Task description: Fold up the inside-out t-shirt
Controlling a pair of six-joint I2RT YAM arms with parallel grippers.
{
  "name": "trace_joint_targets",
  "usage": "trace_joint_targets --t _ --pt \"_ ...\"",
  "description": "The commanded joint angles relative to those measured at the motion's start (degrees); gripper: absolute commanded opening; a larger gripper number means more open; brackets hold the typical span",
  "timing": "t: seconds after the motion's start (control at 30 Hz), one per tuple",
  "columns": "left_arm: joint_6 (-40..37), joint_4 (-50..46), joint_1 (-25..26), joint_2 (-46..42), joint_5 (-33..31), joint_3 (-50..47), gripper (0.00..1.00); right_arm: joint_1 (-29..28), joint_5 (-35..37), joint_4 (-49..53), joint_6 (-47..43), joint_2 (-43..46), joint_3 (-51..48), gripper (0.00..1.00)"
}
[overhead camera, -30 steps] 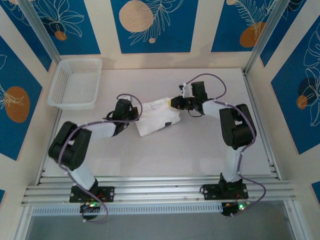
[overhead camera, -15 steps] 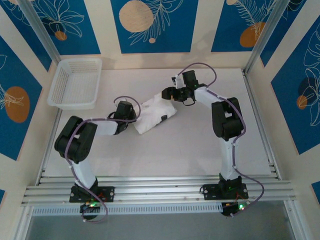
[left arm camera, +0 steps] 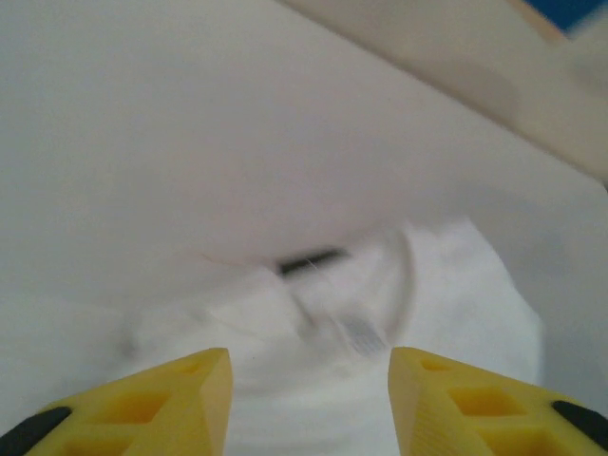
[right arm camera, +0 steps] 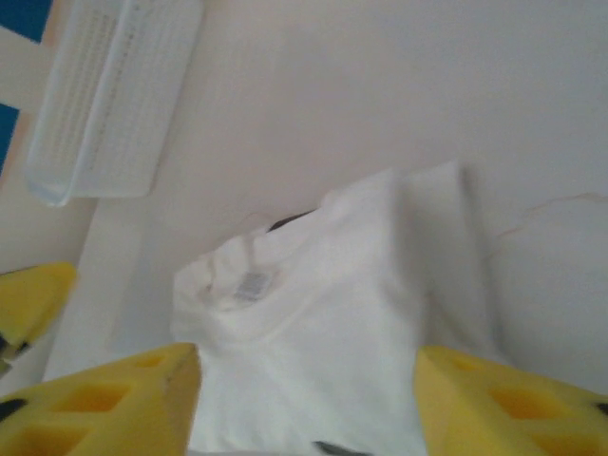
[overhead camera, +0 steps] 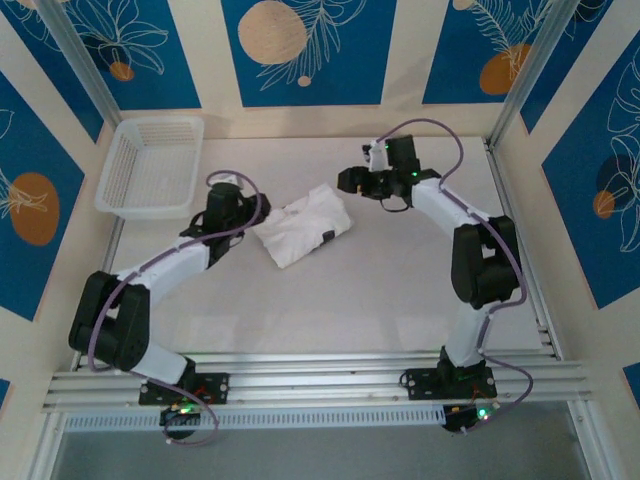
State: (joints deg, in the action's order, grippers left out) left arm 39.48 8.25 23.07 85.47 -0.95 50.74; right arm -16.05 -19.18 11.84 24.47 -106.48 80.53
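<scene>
**Operator:** Where is the workpiece, and what has hold of it?

**Technician:** The plain white, thin, wrinkled inside-out t-shirt lies as a compact, oblique bundle at mid-depth on the pale grey counter, well clear of the near edge. Nothing holds it. The left hand stands just left of the bundle, its yellow fingers parted part-way with nothing between them. The right hand hovers near the bundle's far right corner, likewise part open and empty.

**Operator:** Which fault comes first?

**Technician:** Unfolding. The cloth is thin and the layers lie unpinned, so an upper flap probably slides or springs back if brushed. The nearest cause is the left hand. A low pass across the bundle's edge would likely catch a loose ply and drag the whole stack. The left wrist view is blurred, so the edge position cannot be read from it.

**Operator:** And on the far side?

**Technician:** The right hand looks down onto the collar end. A pinch from there may take the top layer alone and peel the fold open. It may instead take every layer and lift the bundle askew.

**Operator:** Anything farther out?

**Technician:** The white plastic mesh basket sits at the far left corner, apart from the shirt. A wide swing of the left arm could strike it.
</scene>
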Motion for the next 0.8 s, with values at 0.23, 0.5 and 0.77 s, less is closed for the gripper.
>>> trace_joint_targets --t 0.23,0.5,0.77 --pt "3.69 -10.82 4.39 13.66 -2.81 3.42 0.44 -3.9 13.48 3.44 2.42 -12.87 0.29 0.46" --pt "-1.94 -6.48 2.86 9.51 -0.7 -0.47 0.55 -7.34 14.07 -3.4 13.17 0.55 -16.69 0.46" --pt "0.52 -9.95 -1.61 4.99 2.92 0.03 0.59 -8.41 21.57 -4.41 28.86 17.12 -26.4 0.71"
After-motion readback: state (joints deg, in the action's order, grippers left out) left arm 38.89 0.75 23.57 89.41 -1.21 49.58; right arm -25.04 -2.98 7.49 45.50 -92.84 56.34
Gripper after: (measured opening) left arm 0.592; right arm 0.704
